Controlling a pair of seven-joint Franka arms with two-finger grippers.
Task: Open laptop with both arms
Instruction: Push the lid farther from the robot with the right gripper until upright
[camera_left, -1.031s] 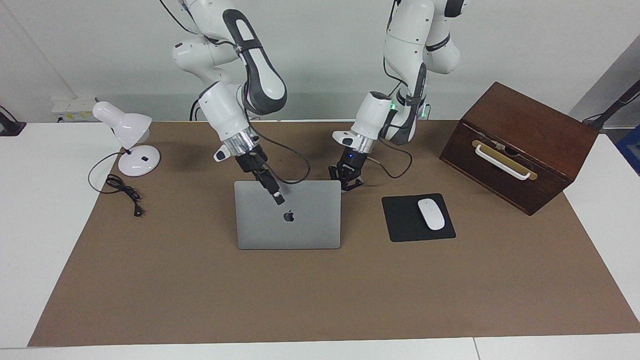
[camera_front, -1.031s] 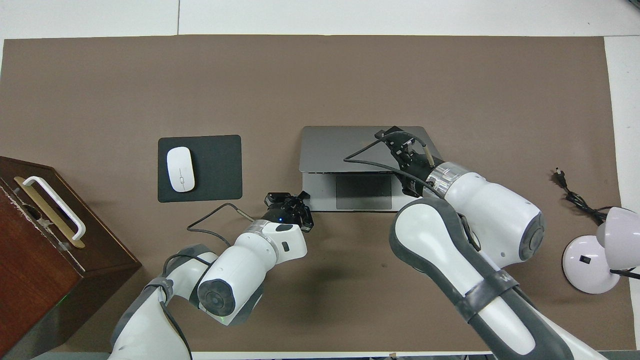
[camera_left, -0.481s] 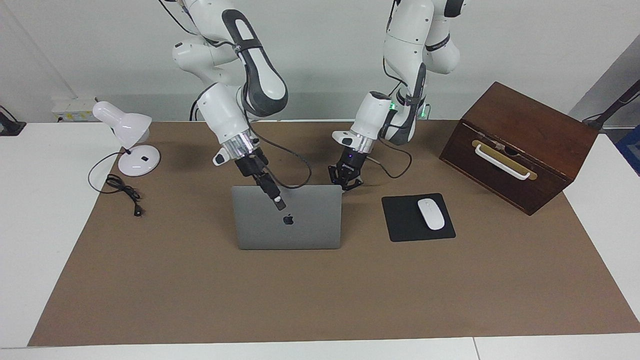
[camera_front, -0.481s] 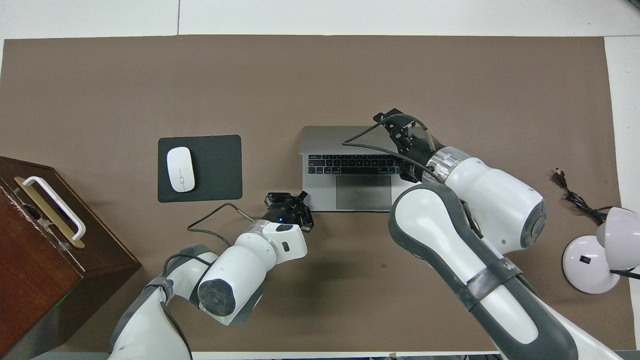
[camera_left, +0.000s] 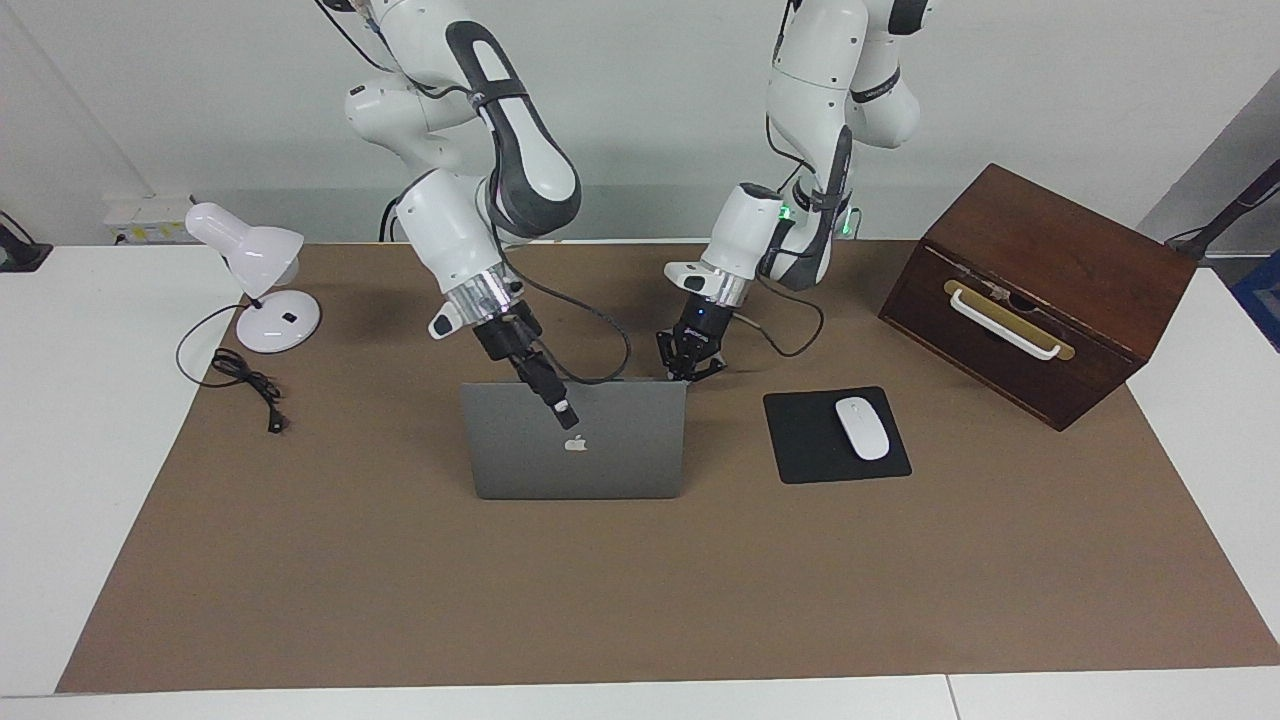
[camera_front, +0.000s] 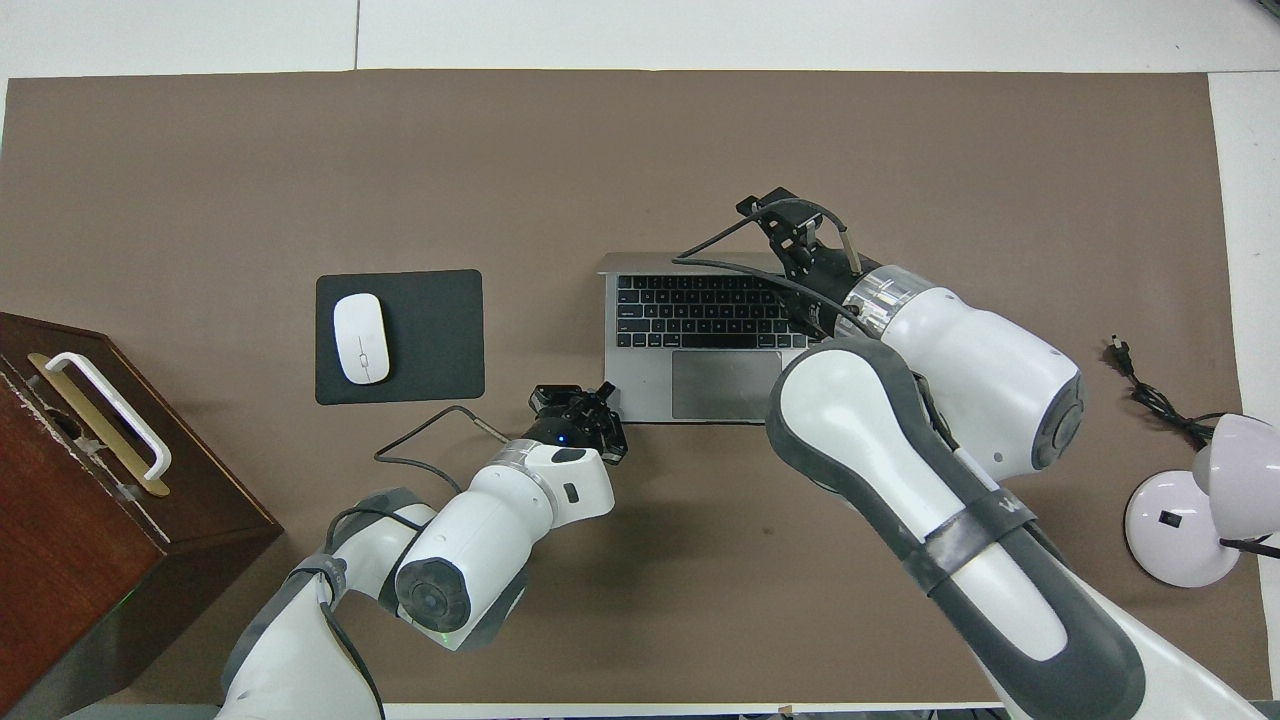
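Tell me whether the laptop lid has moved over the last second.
Yes. The laptop lid has swung up: in the overhead view the keyboard is now fully uncovered, while the base corner beside the left gripper stays put.

Two white jointed arms, glossy rounded shells, dark grey inlay panels along forearms. Silver knurled ring at each wrist. Left claw small, black, blue LED on body above it; green light glowing at left elbow. Right claw black, slim, pale tip. Black cable looping loose off each wrist.

apple logo on laptop lid; no readable text
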